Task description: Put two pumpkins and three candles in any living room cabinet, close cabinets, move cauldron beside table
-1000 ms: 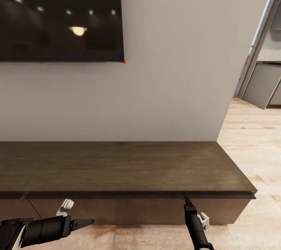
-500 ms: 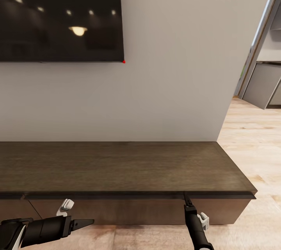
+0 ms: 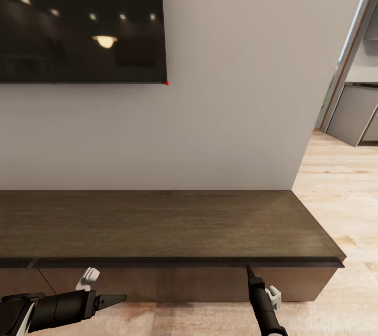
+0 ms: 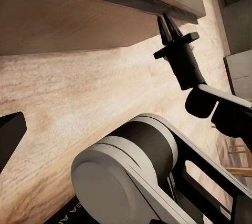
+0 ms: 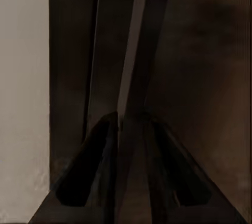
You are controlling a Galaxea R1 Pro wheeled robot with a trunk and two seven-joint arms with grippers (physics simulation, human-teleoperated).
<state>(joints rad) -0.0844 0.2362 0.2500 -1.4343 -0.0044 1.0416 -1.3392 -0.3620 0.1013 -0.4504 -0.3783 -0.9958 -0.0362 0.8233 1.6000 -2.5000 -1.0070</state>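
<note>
Head view: my right gripper (image 3: 249, 271) (fingers slightly apart, closed around the front's top lip) touches the cabinet (image 3: 157, 223) front just under its top edge.

The left arm lies low and reaches sideways, toward the right. Its left gripper (image 3: 118, 299) has its dark fingers spread wide apart. The right arm stands up from below, pointing forward. Its right gripper (image 3: 249, 272) has two thin fingers (image 4: 167, 28) slightly apart, tips side by side.
</note>
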